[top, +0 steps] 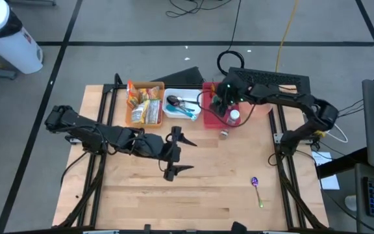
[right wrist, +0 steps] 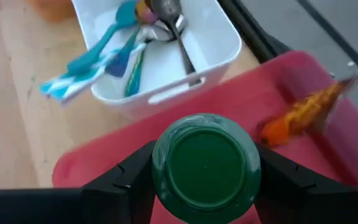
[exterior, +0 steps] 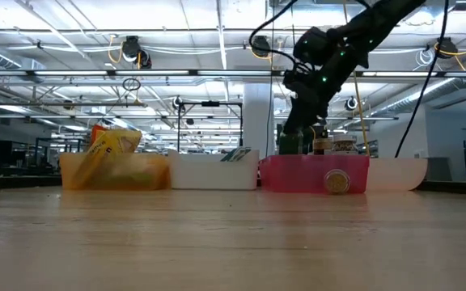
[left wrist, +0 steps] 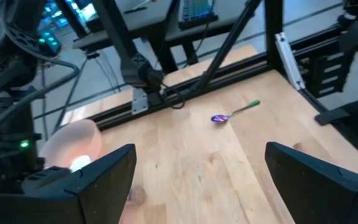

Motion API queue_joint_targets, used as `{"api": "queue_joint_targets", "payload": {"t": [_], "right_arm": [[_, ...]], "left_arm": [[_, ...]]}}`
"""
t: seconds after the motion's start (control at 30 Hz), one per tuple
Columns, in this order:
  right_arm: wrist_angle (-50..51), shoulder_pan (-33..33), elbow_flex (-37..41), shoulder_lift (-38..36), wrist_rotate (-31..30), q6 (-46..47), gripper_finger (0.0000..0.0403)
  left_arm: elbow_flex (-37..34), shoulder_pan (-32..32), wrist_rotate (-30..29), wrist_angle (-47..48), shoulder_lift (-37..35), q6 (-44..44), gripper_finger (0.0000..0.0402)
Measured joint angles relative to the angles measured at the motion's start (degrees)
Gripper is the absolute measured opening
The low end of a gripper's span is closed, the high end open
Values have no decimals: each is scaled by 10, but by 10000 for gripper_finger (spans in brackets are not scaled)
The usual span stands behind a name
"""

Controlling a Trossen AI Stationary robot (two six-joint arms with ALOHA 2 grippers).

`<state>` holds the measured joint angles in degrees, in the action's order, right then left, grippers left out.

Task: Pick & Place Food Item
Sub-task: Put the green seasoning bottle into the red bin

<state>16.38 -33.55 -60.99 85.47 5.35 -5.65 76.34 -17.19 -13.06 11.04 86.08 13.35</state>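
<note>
Wooden table (top: pixel 193 188): right gripper (right wrist: pixel 205 171) clamped a green-capped jar (right wrist: pixel 205 165) upright above the red bin (right wrist: pixel 278 106); left gripper (top: pixel 176 153) waited wide open mid-table.

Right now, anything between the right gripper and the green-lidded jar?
No. The right gripper is already shut on the green-lidded jar, fingers on both sides, over the red bin. Left gripper waits open mid-table.

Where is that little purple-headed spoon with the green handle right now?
The purple-headed spoon with the green handle lies alone on the wooden table, seen from above near its front right corner, far from the bins and from both grippers.
</note>
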Motion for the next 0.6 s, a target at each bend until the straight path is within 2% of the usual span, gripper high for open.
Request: {"api": "queue_joint_targets", "payload": {"t": [0.6], "right_arm": [[-20,-13,-15,45,23,-11,194]], "left_arm": [[-2,1,-9,-13,0,-17,356]]}}
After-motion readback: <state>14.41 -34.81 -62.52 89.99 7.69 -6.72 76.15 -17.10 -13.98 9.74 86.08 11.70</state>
